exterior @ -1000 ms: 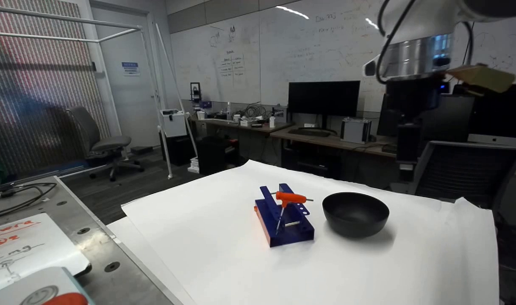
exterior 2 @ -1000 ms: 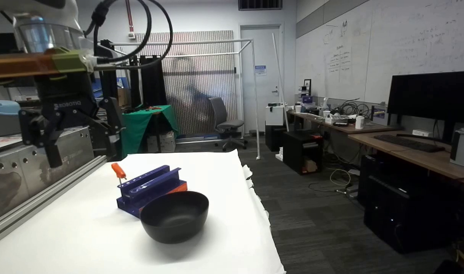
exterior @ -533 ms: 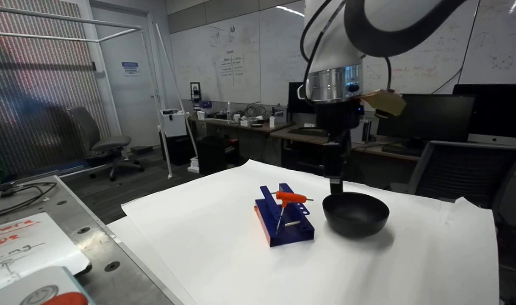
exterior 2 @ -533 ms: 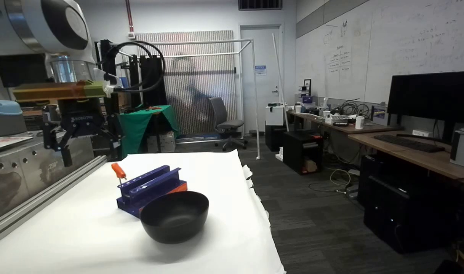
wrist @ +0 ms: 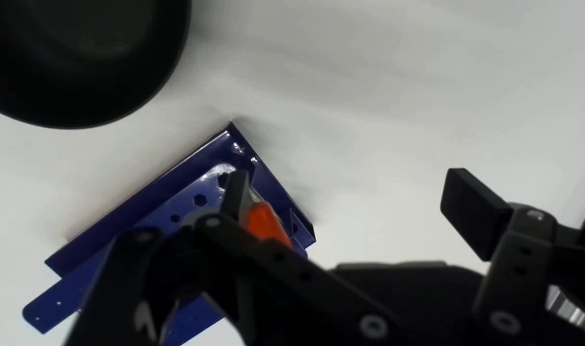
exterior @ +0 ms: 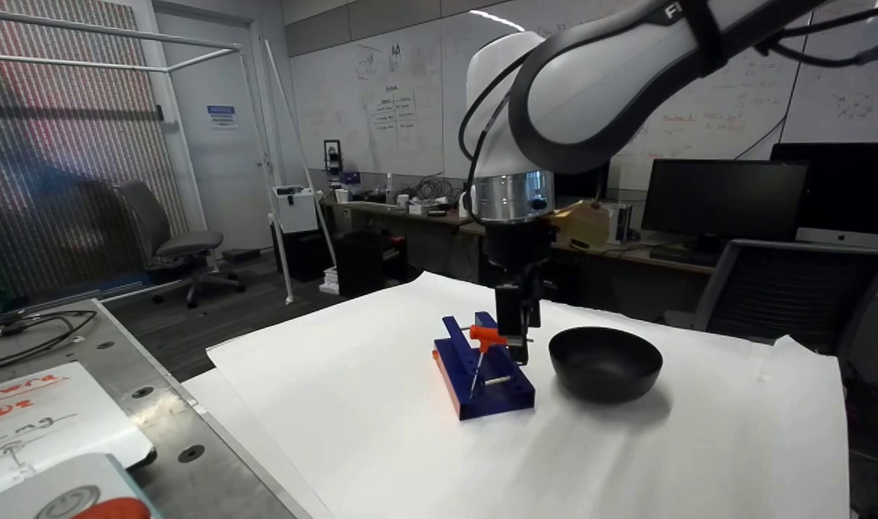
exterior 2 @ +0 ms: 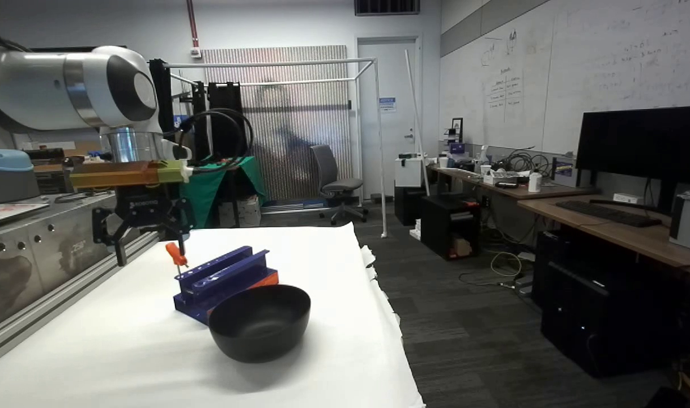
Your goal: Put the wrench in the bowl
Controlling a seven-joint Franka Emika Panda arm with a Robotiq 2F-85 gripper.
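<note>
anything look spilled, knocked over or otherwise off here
No spill or damage stands out: the bowl sits upright and the wrench stands in the blue holder. Only the white sheet looks untidy: its edge is ragged in an exterior view, with uneven flaps.

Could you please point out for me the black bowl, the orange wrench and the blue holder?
Black bowl (exterior: 606, 384), in an exterior view: on its outer wall.
Orange wrench (exterior 2: 175, 254), in an exterior view: on its handle.
Blue holder (wrist: 187, 209), in the wrist view: on its strip with holes.
</note>
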